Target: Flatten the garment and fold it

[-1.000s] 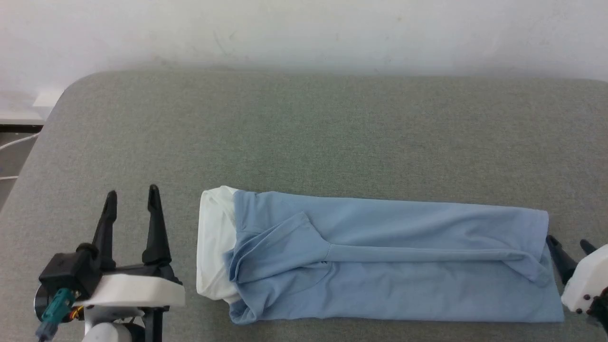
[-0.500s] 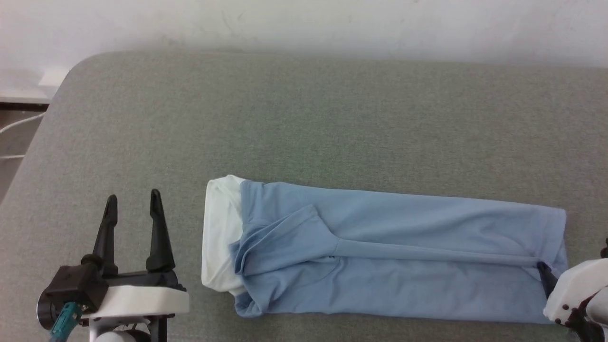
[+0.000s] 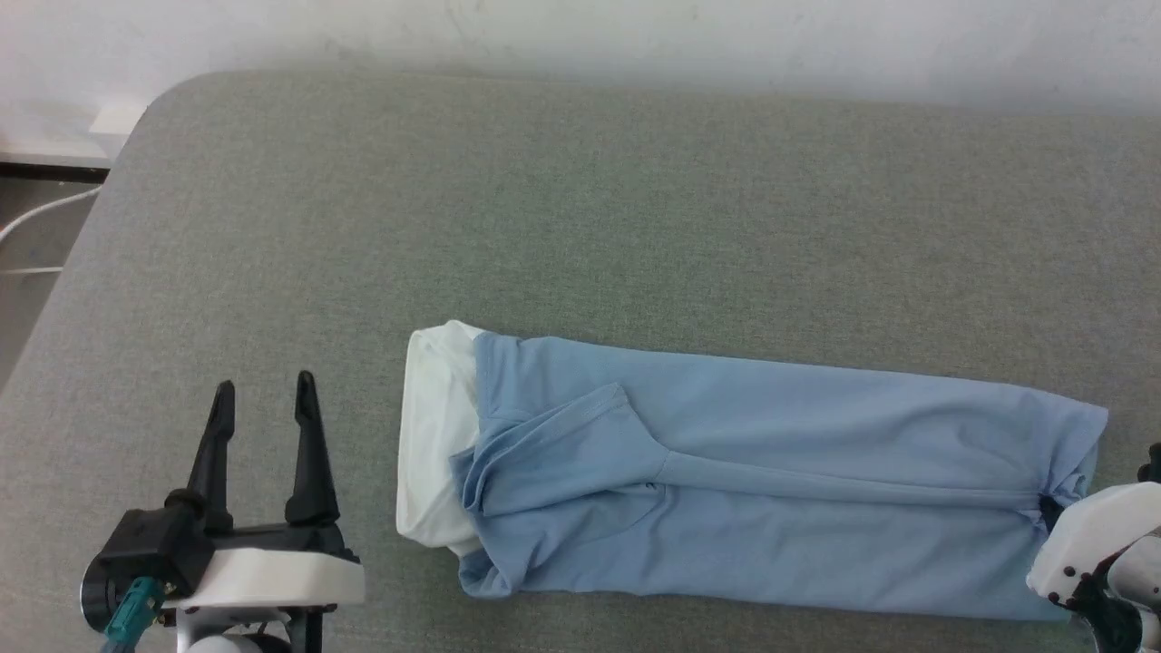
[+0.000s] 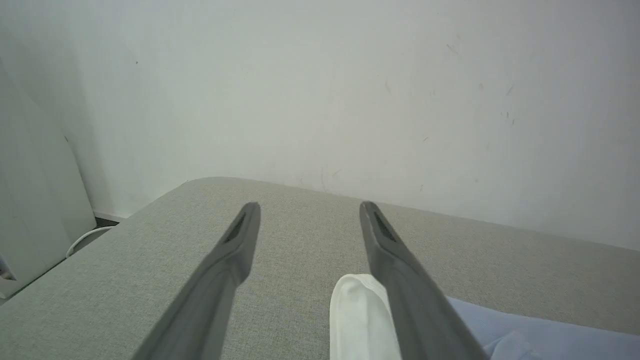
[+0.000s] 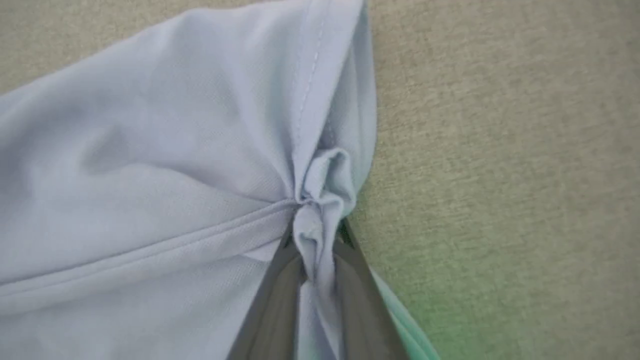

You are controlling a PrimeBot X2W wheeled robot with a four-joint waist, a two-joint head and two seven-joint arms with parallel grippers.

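The light blue garment (image 3: 771,490) lies folded into a long strip across the near part of the grey table, its white collar (image 3: 434,444) at the left end. At the strip's right end my right gripper (image 3: 1050,510) is shut on a bunched pinch of the hem (image 5: 315,220); the cloth puckers between the dark fingers (image 5: 280,290). My left gripper (image 3: 263,399) stands open left of the collar, apart from it, nothing between its fingers (image 4: 235,250). The collar (image 4: 360,320) shows beside its right finger. Placket and chest script are hidden.
The grey fabric table (image 3: 580,227) stretches back to a white wall (image 3: 580,27). Its rounded left corner (image 3: 154,100) drops to the floor, where a white cable (image 3: 36,218) lies. Bare table lies behind the garment.
The head camera has shifted, moving the scene up and right. My right gripper moved from beside the hem onto it and shut on the cloth, bunching it. The left gripper has stayed open.
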